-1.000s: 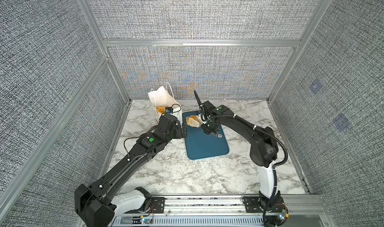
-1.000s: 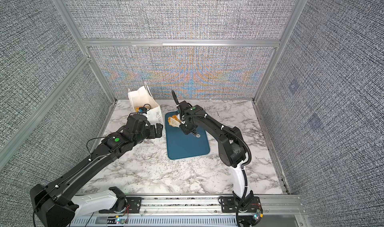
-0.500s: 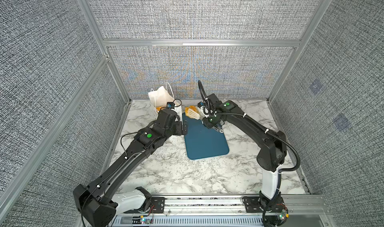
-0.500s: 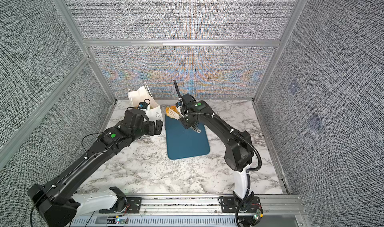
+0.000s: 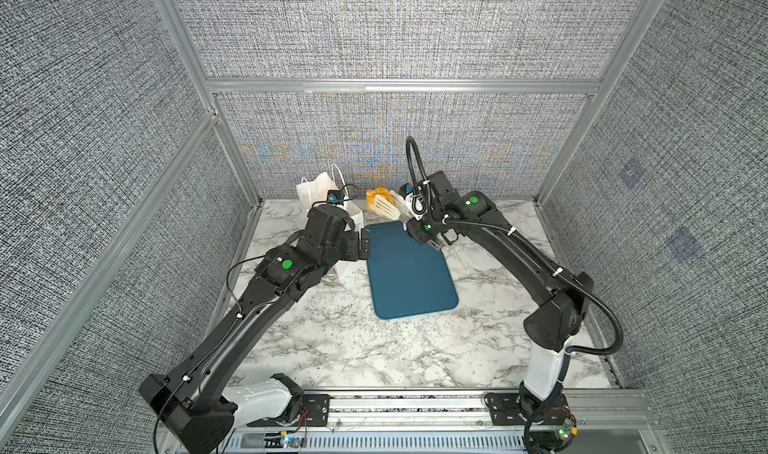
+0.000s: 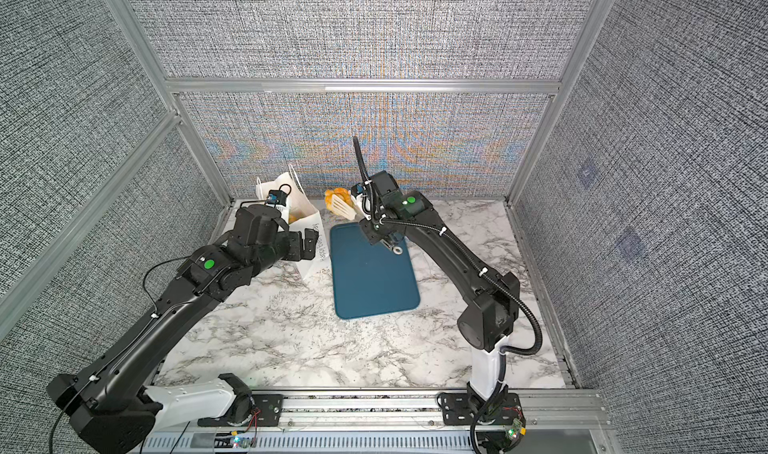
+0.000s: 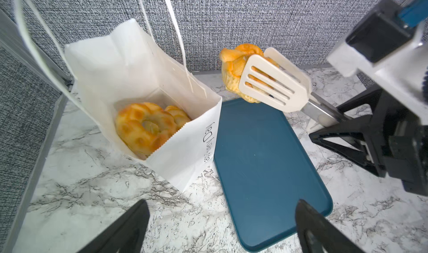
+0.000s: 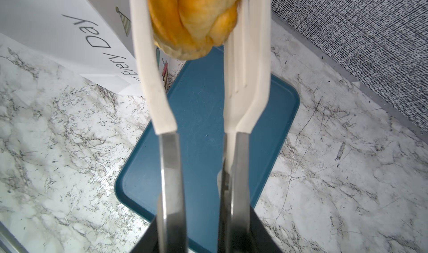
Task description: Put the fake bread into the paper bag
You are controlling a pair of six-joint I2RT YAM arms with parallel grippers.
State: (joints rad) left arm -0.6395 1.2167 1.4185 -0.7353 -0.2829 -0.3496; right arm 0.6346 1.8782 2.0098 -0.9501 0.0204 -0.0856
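Observation:
The white paper bag (image 5: 316,187) (image 6: 311,258) stands open at the back left, by the tray's far left corner. Inside it lie a ring-shaped fake bread (image 7: 141,126) and another piece (image 7: 178,115) behind it. My right gripper (image 8: 203,228) (image 5: 424,227) is shut on white slotted tongs (image 7: 271,82) (image 8: 148,66). The tongs pinch a golden fake bread (image 5: 376,196) (image 6: 332,198) (image 7: 234,71) (image 8: 194,20) in the air, to the right of the bag's mouth. My left gripper (image 7: 221,203) (image 6: 305,244) is open and empty, held well above the table in front of the bag.
A flat dark-teal tray (image 5: 411,281) (image 6: 374,281) (image 7: 266,159) lies bare on the marble table, just right of the bag. Grey walls with metal posts close in the back and both sides. The bag's cord handles (image 7: 173,20) stand up above its mouth.
My right arm has lifted the tongs and the bread off the tray and carried them up and back toward the bag. My left arm has shifted slightly nearer the bag.

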